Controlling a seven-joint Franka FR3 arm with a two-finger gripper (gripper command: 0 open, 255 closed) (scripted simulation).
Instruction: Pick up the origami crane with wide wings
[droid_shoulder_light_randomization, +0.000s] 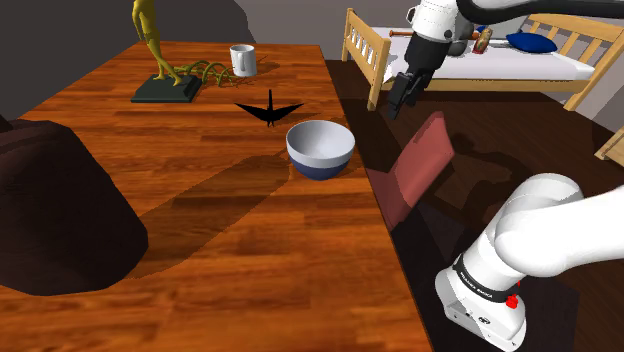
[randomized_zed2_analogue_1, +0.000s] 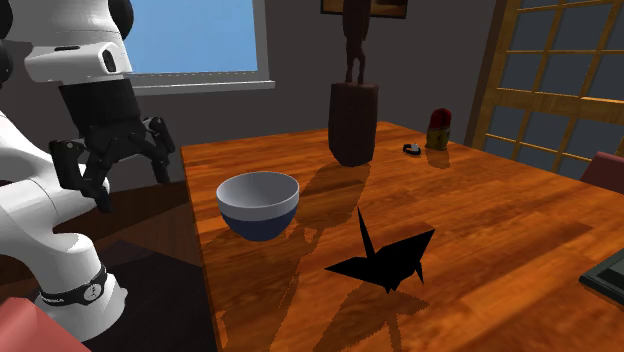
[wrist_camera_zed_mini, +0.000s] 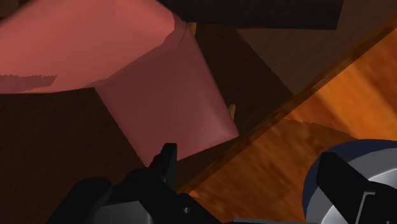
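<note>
The origami crane (droid_shoulder_light_randomization: 270, 108) is black with wide, flat wings and stands on the wooden table (droid_shoulder_light_randomization: 200, 250), just beyond a blue-and-white bowl (droid_shoulder_light_randomization: 320, 148). The second exterior view has the crane (randomized_zed2_analogue_1: 385, 260) to the right of the bowl (randomized_zed2_analogue_1: 258, 203). My gripper (droid_shoulder_light_randomization: 403, 95) hangs open off the table's edge, past the bowl and well away from the crane, above a red chair (droid_shoulder_light_randomization: 420, 165). In the second exterior view the gripper (randomized_zed2_analogue_1: 115, 165) is left of the table. In the wrist view the gripper (wrist_camera_zed_mini: 254, 184) holds nothing; the chair (wrist_camera_zed_mini: 127, 70) and the bowl's rim (wrist_camera_zed_mini: 310, 181) lie below.
A yellow figurine on a dark base (droid_shoulder_light_randomization: 160, 60) and a white mug (droid_shoulder_light_randomization: 243, 60) stand at the table's far end. A big dark brown object (droid_shoulder_light_randomization: 50, 210) takes up the near left corner. A small doll (randomized_zed2_analogue_1: 438, 128) stands on the table. A wooden bed (droid_shoulder_light_randomization: 500, 60) lies behind the arm.
</note>
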